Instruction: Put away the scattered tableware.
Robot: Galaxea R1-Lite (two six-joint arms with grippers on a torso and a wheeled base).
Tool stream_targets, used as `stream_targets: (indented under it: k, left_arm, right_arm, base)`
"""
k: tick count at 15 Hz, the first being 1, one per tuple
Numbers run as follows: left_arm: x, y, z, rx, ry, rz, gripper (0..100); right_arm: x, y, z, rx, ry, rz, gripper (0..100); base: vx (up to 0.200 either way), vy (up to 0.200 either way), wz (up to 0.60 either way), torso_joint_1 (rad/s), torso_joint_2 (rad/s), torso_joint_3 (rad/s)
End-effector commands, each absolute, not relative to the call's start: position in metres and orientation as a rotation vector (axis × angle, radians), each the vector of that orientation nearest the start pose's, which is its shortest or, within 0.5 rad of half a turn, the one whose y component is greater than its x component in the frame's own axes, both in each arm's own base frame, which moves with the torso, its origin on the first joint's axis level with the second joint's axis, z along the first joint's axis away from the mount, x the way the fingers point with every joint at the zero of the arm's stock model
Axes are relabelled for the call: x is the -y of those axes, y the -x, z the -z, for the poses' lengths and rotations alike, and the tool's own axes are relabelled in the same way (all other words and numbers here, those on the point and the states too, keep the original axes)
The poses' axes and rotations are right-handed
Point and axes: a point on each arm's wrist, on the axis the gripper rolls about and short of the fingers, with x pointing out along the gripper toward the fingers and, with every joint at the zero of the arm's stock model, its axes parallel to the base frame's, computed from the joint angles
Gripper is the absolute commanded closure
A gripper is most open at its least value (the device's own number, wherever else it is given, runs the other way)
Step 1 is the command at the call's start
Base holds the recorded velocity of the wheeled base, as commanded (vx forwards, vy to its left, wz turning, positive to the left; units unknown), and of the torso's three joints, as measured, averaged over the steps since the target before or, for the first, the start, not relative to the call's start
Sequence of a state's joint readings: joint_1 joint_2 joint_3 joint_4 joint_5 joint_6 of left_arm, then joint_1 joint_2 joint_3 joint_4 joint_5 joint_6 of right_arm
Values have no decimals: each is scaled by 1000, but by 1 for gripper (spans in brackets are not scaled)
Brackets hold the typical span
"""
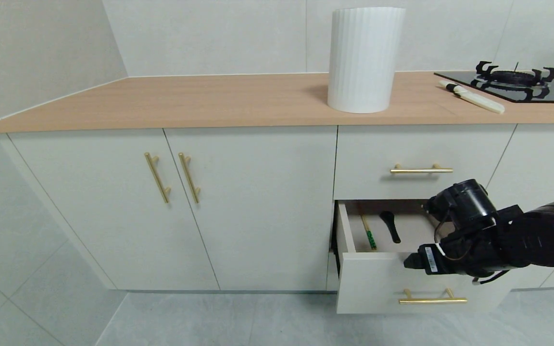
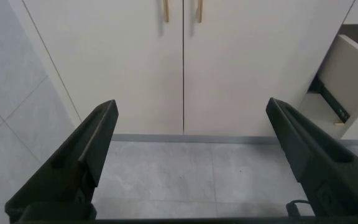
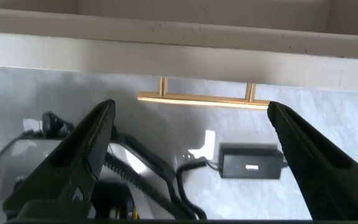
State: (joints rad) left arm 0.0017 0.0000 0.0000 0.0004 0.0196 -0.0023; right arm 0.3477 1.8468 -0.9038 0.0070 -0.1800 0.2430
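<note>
Hiding right half of drawer [image 1: 346,229]: right arm [image 1: 522,245]; chopsticks [image 1: 368,234], spoon [image 1: 390,226] visible.

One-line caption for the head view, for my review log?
Right pincer open at the front of the pulled-out drawer, which holds chopsticks and a black spoon.

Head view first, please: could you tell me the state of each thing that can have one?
lower drawer: open, chopsticks and spoon lying inside.
upper drawer: shut.
cabinet doors: both shut.
white container: upright on the counter.
knife: lying flat on the counter.
left gripper: open, empty.
right gripper: open, empty, at the lower drawer's front.
</note>
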Motion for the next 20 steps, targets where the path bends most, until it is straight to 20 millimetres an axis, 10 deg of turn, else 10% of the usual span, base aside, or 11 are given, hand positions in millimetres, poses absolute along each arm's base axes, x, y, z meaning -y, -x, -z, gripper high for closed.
stream_targets:
  k: [1,20]
  left_arm:
    - [0,23,-75,0,3,-21,0]
    - [0,23,-75,0,3,-21,0]
  right_arm:
    - [-103,-296,-102,-905,18,-48,0]
    - [-63,-374,-43,-484,-110,168,0]
  base:
    - [0,0,0,0,0,0]
    - [0,0,0,0,0,0]
